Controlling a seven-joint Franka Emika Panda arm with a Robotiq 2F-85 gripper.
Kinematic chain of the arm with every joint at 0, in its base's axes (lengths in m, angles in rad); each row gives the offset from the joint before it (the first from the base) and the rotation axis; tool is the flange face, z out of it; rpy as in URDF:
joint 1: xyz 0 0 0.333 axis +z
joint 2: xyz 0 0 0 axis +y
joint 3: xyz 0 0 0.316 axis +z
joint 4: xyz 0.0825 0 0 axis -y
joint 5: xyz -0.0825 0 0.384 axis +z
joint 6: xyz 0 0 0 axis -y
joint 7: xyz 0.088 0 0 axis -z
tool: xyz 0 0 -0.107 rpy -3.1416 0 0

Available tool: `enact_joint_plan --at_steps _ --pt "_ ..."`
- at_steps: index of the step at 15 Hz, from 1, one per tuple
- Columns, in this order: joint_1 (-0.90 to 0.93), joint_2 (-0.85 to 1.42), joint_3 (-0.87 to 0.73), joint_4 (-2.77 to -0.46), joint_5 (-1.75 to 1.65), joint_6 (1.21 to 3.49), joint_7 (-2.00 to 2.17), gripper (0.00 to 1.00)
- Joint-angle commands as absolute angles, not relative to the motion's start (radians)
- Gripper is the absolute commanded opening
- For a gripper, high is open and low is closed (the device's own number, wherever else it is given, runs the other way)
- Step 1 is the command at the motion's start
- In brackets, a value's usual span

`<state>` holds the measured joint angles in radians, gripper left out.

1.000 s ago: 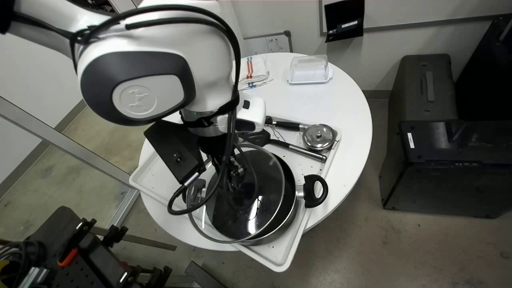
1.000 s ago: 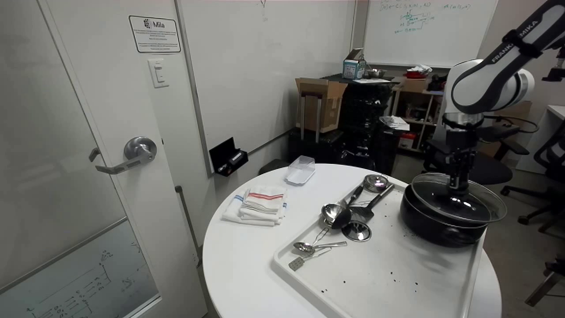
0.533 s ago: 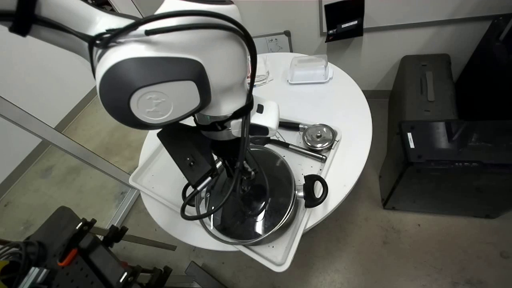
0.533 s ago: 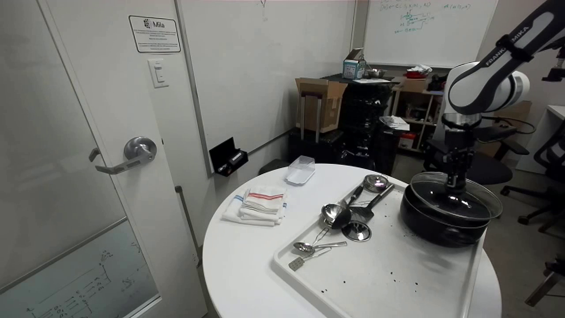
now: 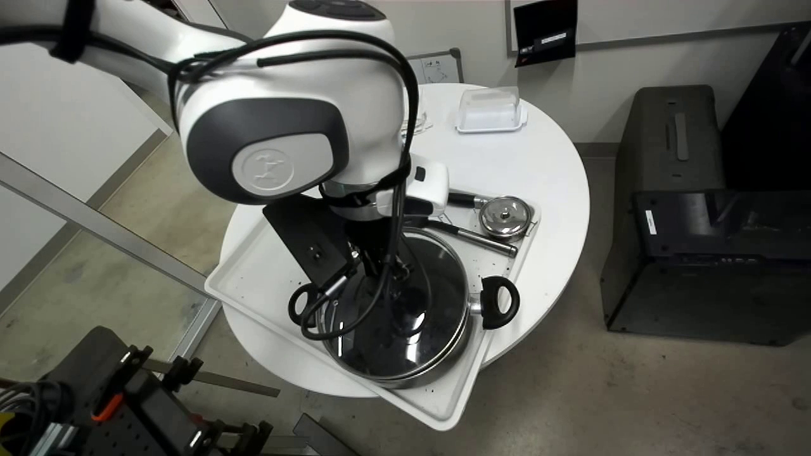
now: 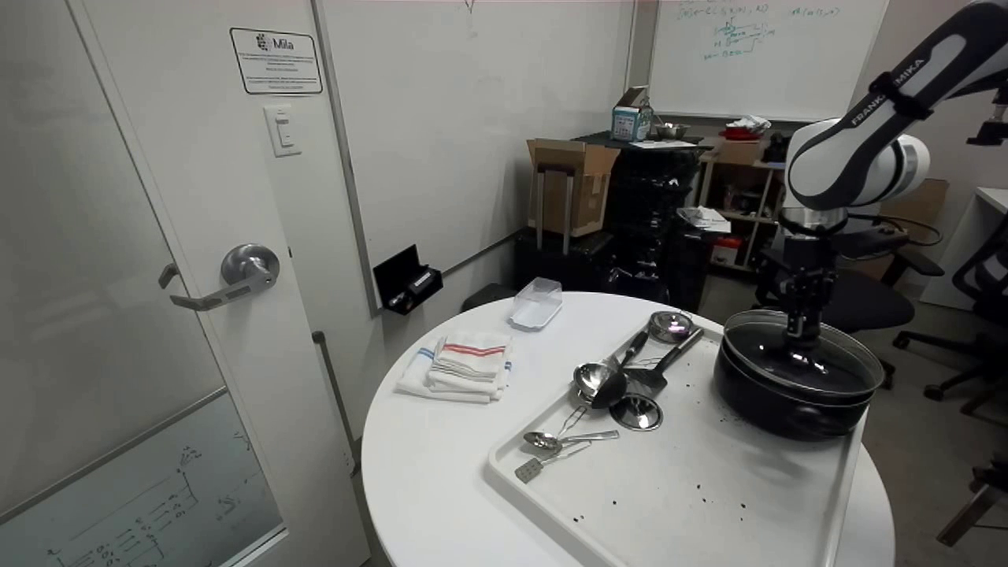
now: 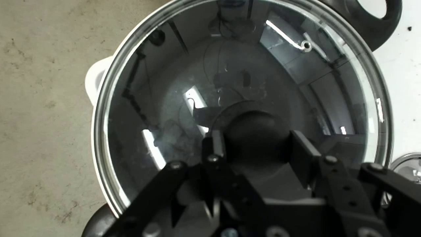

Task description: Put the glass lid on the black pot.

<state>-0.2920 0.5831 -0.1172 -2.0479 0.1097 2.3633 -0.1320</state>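
The glass lid (image 6: pixel 839 362) is over the black pot (image 6: pixel 776 405), nearly lined up with its rim. Its edge overhangs slightly at one side in that exterior view; whether it rests on the rim or hovers just above cannot be told. The lid also shows in an exterior view (image 5: pixel 443 272) and fills most of the wrist view (image 7: pixel 184 65). My gripper (image 7: pixel 258 141) is shut on the lid's dark round knob (image 7: pixel 255 126), a finger on each side. The gripper points straight down in an exterior view (image 6: pixel 802 337). Two pot handles (image 5: pixel 497 303) stick out uncovered.
The pot stands at a corner of a white tray (image 6: pixel 669 488) on a round white table (image 6: pixel 441 457). A spatula (image 5: pixel 472 239), a small round metal piece (image 5: pixel 505 217) and several utensils lie on the tray. Folded towels (image 6: pixel 465 366) and a clear container (image 5: pixel 490 109) are farther off.
The arm has carried the lid sideways over the pot, to the right in one exterior view and to the left in the other. The lid now lines up better with the rim. The grip is kept.
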Motion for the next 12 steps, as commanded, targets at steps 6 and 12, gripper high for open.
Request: enact_joint_plan --at_steps 6,12 --pt "-0.295 0.605 -0.103 -2.011 0.133 2.328 -0.126 0.25" --pt "-0.297 0.613 -0.102 -2.007 0.134 2.330 -0.127 0.25"
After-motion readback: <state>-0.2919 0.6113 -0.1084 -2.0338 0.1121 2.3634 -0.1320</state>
